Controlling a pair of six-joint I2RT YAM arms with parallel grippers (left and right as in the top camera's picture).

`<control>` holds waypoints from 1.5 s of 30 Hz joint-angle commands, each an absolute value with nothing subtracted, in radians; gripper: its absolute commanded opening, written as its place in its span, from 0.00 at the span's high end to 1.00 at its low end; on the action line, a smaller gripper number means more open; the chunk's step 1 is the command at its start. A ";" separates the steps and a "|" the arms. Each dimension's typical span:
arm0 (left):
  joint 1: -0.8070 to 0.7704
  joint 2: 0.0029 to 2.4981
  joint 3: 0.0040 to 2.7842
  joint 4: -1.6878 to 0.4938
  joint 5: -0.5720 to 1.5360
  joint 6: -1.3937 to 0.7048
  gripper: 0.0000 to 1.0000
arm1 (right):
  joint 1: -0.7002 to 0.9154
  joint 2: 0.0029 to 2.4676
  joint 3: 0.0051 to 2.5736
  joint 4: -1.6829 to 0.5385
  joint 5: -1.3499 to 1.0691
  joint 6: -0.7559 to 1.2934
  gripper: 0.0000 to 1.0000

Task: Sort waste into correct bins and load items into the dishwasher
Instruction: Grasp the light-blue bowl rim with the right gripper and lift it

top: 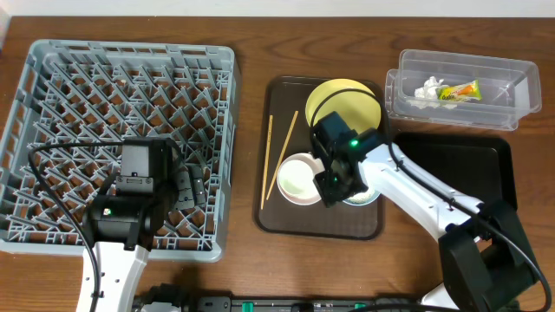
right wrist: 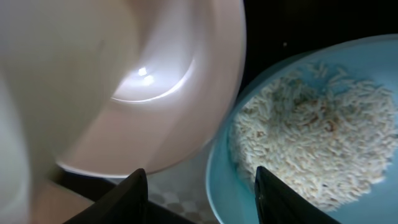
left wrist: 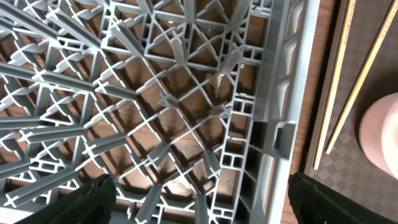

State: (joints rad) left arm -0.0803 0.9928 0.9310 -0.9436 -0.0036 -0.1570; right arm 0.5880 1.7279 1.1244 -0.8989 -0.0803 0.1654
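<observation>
Half open, right end effector straddles the rim of the pink bowl without gripping; left end effector wide open, empty, over dish rack; snack wrapper print illegible

No readable text anywhere, print on the snack wrapper too small

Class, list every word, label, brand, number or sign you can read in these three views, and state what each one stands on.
No text can be read in any view.
Snack wrapper in the clear tub: green and yellow print, too small to read.
Dish rack, pink bowl, blue bowl, yellow plate: no markings visible.
</observation>
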 commanded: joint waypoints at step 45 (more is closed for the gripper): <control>-0.082 0.992 0.949 -0.950 -0.009 -0.151 0.09 | 0.614 1.721 1.051 -0.872 0.083 0.205 0.94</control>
State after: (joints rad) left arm -0.0803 0.9928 0.9310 -0.9440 -0.0036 -0.1570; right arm 0.6018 1.7279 1.0527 -0.8673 0.0177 0.1989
